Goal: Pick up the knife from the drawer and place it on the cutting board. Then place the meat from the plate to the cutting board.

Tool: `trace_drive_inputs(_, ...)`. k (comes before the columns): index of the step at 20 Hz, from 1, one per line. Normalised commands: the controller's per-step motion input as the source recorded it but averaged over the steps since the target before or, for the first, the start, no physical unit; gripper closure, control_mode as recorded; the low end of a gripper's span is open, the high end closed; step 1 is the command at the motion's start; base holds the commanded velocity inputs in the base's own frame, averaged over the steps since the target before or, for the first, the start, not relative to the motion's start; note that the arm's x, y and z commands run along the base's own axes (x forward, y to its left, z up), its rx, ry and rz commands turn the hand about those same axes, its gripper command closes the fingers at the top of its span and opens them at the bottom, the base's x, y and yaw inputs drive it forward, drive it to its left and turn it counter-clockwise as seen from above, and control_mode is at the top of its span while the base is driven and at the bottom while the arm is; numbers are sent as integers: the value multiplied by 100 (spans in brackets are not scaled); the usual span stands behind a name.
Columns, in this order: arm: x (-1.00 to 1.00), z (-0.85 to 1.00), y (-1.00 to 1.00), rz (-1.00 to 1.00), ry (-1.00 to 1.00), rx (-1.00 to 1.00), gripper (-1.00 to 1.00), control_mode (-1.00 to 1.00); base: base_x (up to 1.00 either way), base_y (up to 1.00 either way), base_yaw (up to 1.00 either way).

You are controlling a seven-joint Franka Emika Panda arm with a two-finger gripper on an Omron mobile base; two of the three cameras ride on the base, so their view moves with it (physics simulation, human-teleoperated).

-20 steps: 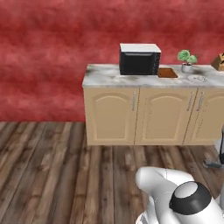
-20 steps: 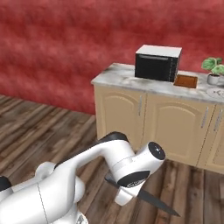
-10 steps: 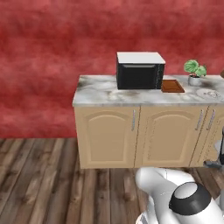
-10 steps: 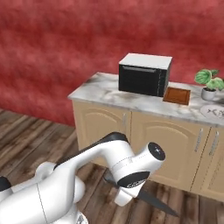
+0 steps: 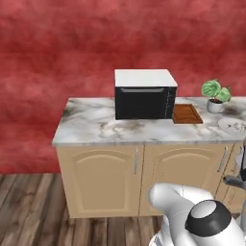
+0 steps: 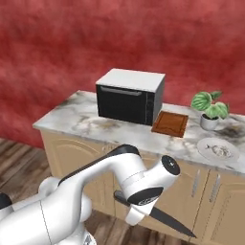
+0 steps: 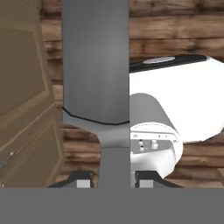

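Note:
My gripper (image 7: 112,180) is shut on the knife (image 7: 96,78), whose grey blade runs up the middle of the hand view. In the right base view the knife (image 6: 167,221) sticks out low from the white hand, in front of the cabinets. The reddish-brown cutting board (image 5: 186,114) (image 6: 170,123) lies on the counter just right of the black oven. The plate (image 6: 231,154) (image 5: 226,125) with the pale meat (image 6: 220,151) sits further right. A dark grey part (image 5: 235,180) juts out below the counter at the right edge; whether it is the drawer I cannot tell.
A black oven (image 5: 144,94) (image 6: 129,95) with a white top stands on the marble counter (image 5: 91,126). A potted plant (image 5: 215,94) (image 6: 209,107) sits behind the plate. Tan cabinet doors (image 5: 96,180) close the front below, and wood flooring (image 5: 24,211) spreads to the left.
The whole picture has shifted: the base has driven closer, so counter, oven and board look larger and sit further left. The knife stays in the shut gripper.

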Motion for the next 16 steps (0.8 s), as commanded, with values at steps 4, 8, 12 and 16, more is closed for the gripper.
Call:
trace_drive_inputs(4, 0, 0, 0, 0, 0, 0, 100, 100, 69, -82, -3)
trace_drive_inputs(8, 0, 0, 0, 0, 0, 0, 100, 100, 49, -88, -3)
trace_drive_inputs(12, 0, 0, 0, 0, 0, 0, 100, 100, 35, -81, -3)
trace_drive_inputs(16, 0, 0, 0, 0, 0, 0, 100, 100, 39, -59, 0)
